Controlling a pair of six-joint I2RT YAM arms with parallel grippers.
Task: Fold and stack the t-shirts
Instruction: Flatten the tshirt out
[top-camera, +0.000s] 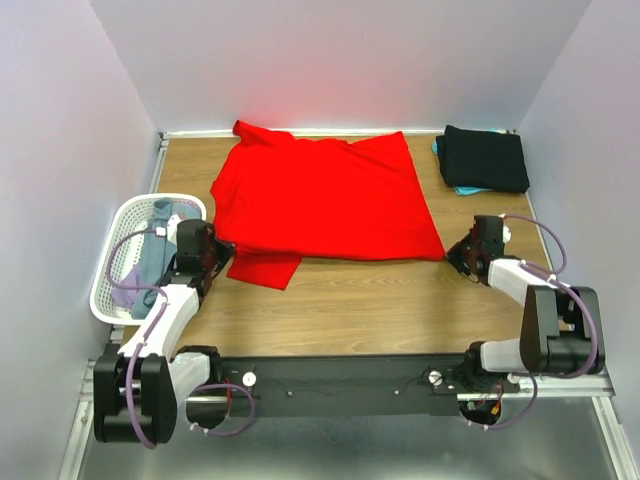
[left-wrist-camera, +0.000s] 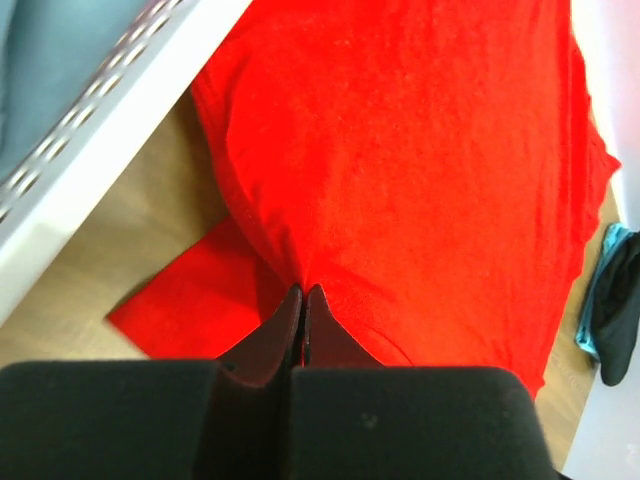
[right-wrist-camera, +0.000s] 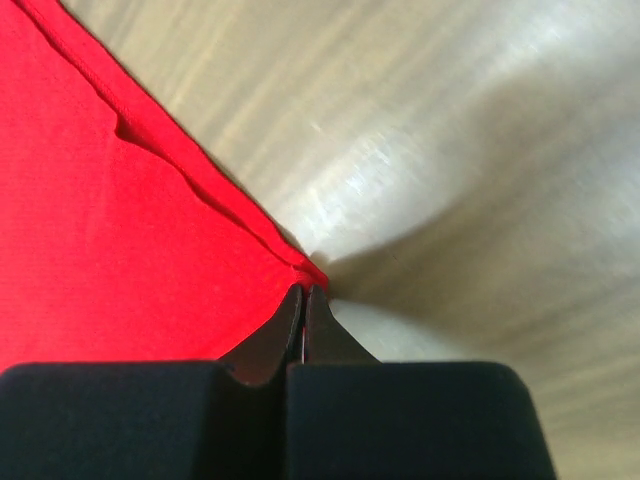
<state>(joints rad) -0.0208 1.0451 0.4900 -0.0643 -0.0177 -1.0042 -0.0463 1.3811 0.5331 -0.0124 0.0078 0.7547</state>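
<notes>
A bright red t-shirt (top-camera: 325, 200) lies spread on the wooden table, one sleeve sticking out at its near left. My left gripper (top-camera: 216, 252) is shut on the red t-shirt's near left edge (left-wrist-camera: 400, 170). My right gripper (top-camera: 455, 250) is shut on the shirt's near right corner (right-wrist-camera: 120, 230). A folded black t-shirt (top-camera: 485, 158) lies on a teal one (top-camera: 462, 187) at the back right; both also show at the right edge of the left wrist view (left-wrist-camera: 620, 310). Grey-blue (top-camera: 158, 245) and lavender (top-camera: 125, 288) shirts lie in the basket.
A white mesh laundry basket (top-camera: 112, 262) stands at the table's left edge, right beside my left arm; its rim (left-wrist-camera: 90, 150) shows in the left wrist view. White walls enclose the table on three sides. Bare wood (top-camera: 360, 300) lies in front of the red shirt.
</notes>
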